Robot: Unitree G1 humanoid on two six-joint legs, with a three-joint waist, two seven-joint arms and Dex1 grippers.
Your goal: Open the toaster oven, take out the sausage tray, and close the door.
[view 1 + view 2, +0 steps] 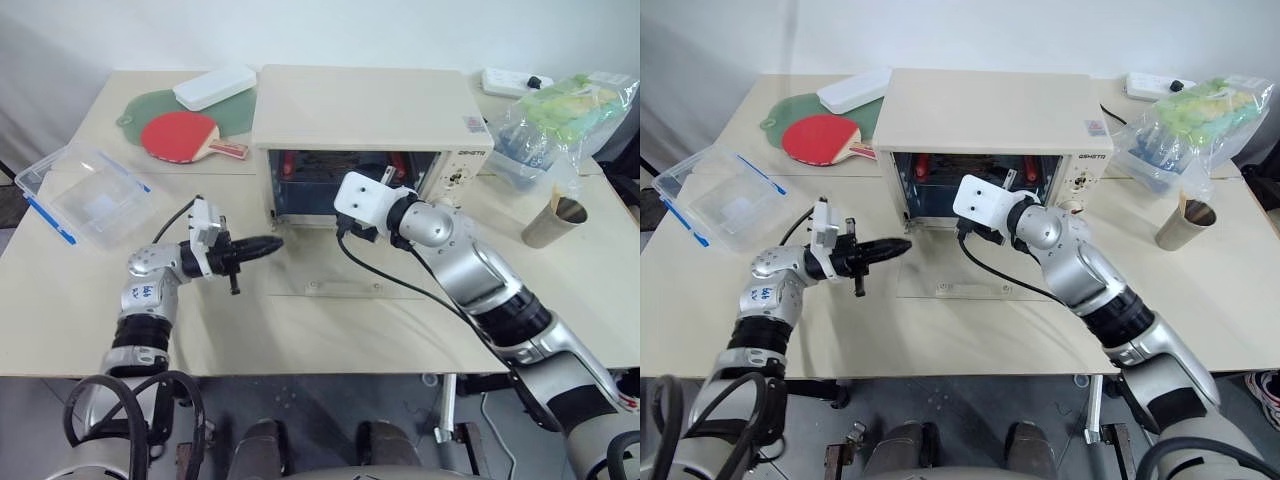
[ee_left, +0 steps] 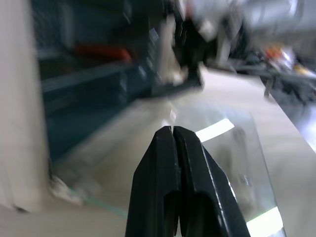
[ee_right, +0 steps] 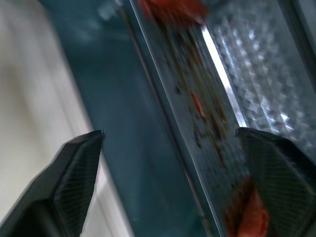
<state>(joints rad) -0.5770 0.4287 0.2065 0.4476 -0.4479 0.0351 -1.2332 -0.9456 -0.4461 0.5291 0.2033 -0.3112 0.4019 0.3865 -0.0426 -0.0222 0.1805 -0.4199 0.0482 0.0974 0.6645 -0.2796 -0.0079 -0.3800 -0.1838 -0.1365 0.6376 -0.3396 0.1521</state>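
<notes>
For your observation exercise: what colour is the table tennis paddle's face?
Red, on the table tennis paddle, clearest in the left eye view.

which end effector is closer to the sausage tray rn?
Right. The right end effector is open at the toaster oven mouth, facing the sausage tray. The left end effector, shut, hangs over the lowered door, outside the oven.

The toaster oven (image 1: 372, 120) is cream-white, and dark blue inside. The door (image 1: 970, 275) is clear glass. The sausage tray (image 3: 197, 118) is shiny silver with brown spots — and red sausages (image 3: 247, 217) on it. The oven's inner wall (image 3: 256, 84) has a bumpy diamond pattern. Both grippers have black fingers (image 2: 173, 192). The table (image 1: 300, 330) is pale beige. A paddle (image 1: 185, 135) is red, on a green mat (image 1: 150, 105). A clear plastic box (image 1: 85, 195) has blue clips.
</notes>
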